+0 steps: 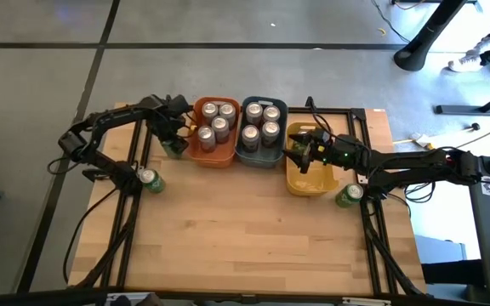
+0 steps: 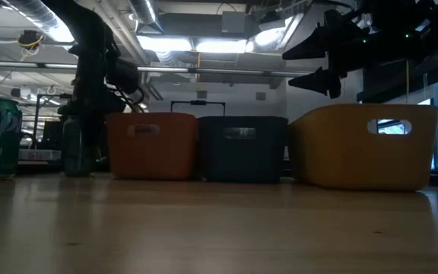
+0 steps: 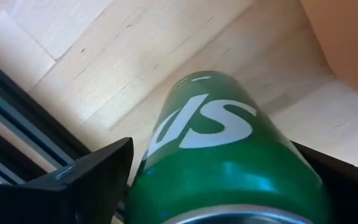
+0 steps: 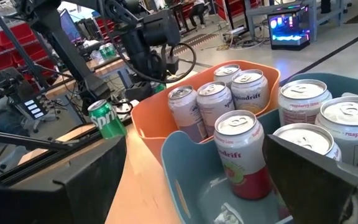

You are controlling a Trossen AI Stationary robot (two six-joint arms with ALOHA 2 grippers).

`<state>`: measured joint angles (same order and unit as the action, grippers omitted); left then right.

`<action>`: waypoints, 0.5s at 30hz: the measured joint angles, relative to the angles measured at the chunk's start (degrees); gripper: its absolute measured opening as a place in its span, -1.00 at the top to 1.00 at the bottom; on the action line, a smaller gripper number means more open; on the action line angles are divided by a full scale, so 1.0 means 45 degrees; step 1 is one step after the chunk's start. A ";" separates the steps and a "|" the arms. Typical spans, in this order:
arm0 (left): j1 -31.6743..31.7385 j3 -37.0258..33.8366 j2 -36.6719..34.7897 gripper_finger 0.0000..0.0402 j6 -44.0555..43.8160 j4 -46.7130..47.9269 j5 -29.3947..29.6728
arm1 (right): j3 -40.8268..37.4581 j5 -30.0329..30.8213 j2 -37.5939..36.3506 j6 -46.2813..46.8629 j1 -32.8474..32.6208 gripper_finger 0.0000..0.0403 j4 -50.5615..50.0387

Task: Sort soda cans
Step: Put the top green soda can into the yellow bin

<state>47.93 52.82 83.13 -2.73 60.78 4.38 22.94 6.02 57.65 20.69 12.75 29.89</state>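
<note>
The wooden table (image 1: 253, 238) lay mostly bare toward its near side, with three bins in a row along the far side: an orange bin (image 1: 225, 156) holding four cans, a grey-blue bin (image 1: 262, 158) holding four, and a yellow bin (image 1: 323, 182) with a green can partly visible inside. The left gripper (image 1: 174, 143) stood just left of the orange bin with its jaws wide around an upright green can (image 3: 219, 149), not clamped. The right gripper (image 1: 300, 150) hovered with its jaws apart and empty over the yellow bin's far end. Two more green cans waited, one near the left edge (image 1: 150, 179) and one near the right edge (image 1: 348, 195).

To do the pick well, the left jaws probably needed to close squarely on the can's middle, then lift straight up before crossing, since the orange wall sat close beside it. The right arm occupied the yellow bin's airspace, so the open room was the bare near half of the table
</note>
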 joint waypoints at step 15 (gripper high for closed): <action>-0.0739 0.0342 -0.1460 -0.47 0.0658 0.1137 0.0827 | 0.0000 -0.0070 0.0000 -0.0005 0.0000 -0.87 -0.0039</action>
<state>44.60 54.35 76.56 0.23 65.90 8.10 22.94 5.71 57.65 20.67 12.75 29.71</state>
